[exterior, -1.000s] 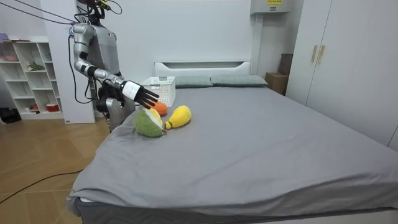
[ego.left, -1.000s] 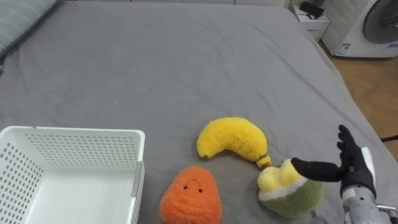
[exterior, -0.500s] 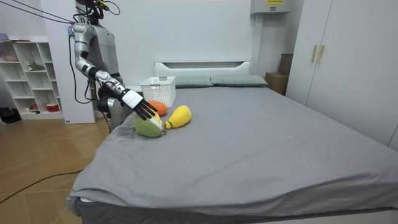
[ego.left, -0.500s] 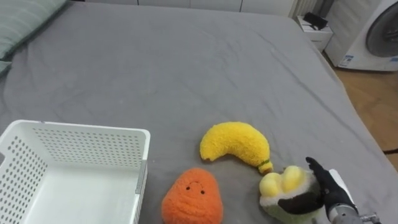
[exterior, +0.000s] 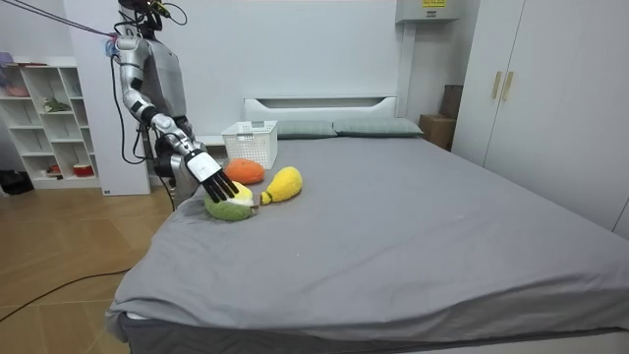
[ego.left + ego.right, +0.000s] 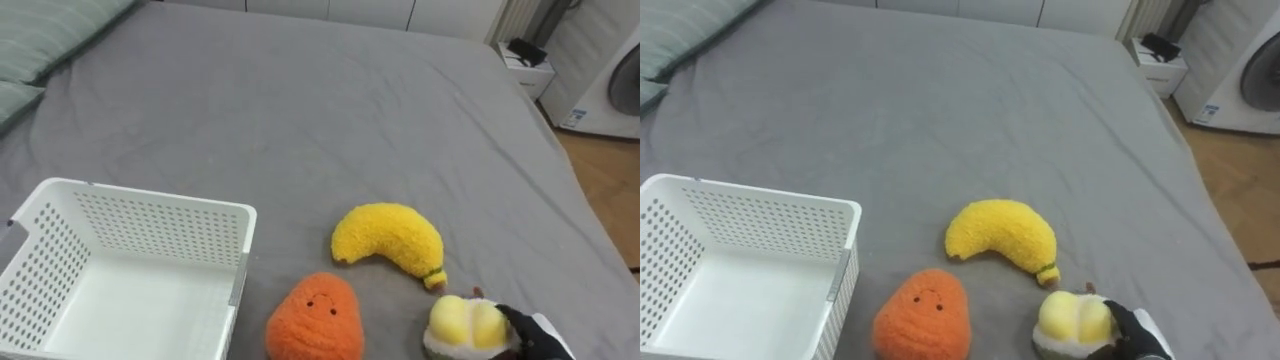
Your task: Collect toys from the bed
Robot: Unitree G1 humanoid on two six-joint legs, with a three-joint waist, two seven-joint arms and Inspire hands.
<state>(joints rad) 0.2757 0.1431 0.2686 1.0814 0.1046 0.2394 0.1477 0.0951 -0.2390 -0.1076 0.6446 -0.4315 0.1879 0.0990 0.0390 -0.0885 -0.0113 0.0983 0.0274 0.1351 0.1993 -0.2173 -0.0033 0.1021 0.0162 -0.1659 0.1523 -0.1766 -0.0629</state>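
The green-and-yellow plush toy (image 6: pixel 458 325) sits on the grey bed (image 6: pixel 300 100) close to the edge by the robot, just beside the banana toy (image 6: pixel 388 238), with the white basket (image 6: pixel 150 200) off to the left. My right hand (image 6: pixel 530 330) lies on it with fingers that look straight, not closed round anything. If I push instead of squeeze, the soft toy could roll away and drop off the bed.

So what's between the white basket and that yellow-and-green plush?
An orange plush with a small face lies between the white basket and the yellow-and-green plush, as both eye views show; the banana plush sits farther back.
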